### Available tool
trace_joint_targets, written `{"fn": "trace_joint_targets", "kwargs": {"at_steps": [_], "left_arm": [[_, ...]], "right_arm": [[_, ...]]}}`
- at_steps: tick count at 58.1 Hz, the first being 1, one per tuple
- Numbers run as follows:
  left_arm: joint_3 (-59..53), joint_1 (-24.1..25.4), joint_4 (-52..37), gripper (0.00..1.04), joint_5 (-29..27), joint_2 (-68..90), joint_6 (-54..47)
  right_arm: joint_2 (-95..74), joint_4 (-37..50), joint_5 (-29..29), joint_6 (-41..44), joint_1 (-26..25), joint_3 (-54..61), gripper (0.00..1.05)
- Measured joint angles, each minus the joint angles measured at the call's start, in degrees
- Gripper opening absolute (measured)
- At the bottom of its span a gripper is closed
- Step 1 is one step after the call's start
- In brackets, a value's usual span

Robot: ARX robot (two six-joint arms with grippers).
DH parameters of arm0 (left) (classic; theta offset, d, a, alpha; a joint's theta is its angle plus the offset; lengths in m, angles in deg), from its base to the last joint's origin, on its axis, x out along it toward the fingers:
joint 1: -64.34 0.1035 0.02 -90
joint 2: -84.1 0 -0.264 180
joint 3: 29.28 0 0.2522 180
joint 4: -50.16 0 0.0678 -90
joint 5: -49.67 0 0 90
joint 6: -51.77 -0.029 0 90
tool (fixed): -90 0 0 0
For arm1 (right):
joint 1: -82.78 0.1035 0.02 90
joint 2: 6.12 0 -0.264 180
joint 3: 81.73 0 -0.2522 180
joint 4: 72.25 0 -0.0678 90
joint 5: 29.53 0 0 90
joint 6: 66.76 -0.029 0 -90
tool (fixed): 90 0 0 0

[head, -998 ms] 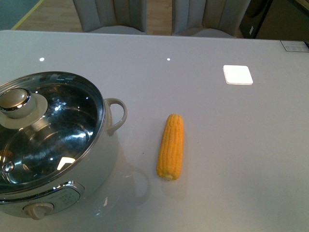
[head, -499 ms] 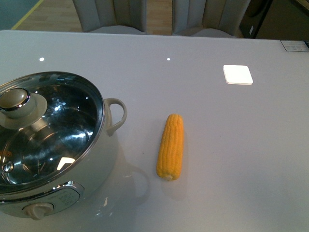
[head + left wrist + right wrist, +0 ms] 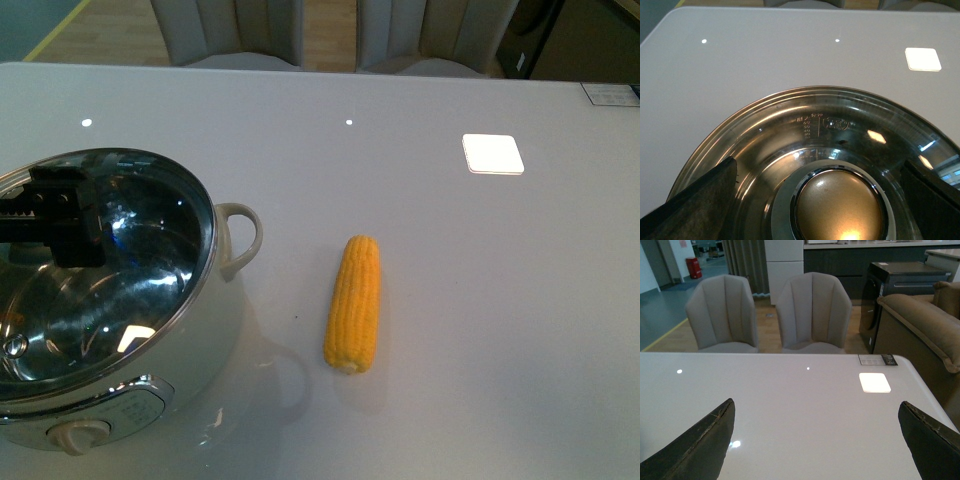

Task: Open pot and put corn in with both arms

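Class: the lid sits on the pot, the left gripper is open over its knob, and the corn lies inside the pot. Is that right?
No. The corn lies on the table beside the pot; the front view shows it. The rest holds.

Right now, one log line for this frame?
left gripper: open over knob | lid: on pot | right gripper: open, empty | corn: on table, right of pot | phase: lid not yet grasped
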Motion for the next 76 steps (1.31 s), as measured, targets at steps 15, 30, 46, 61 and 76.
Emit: {"fn": "trace_joint_targets", "kwargs": {"at_steps": [15,30,46,61,76], "left_arm": [[0.6,-0.4,-3.6,0.94,-1.3,4.7,1.2],[0.6,-2.0,-4.8,0.58,-2.2,5.5,2.3],[0.9,-2.5,-3.3,0.45,-4.0,4.5,2.9],[1.4,-3.0,2.3,0.44,-5.0,0.2,2.6],[4.5,-2.4,11.5,0.44,-4.8,-10.0,1.9]], "right_arm": [[0.0,0.0,0.0,0.0,0.0,0.0,0.96],[0.0,0.0,0.0,0.0,0.0,0.0,0.96],[0.0,0.0,0.0,0.0,0.0,0.0,0.96],[0.0,0.0,0.0,0.0,0.0,0.0,0.96],[0.0,0.0,0.0,0.0,0.0,0.0,0.96]]}}
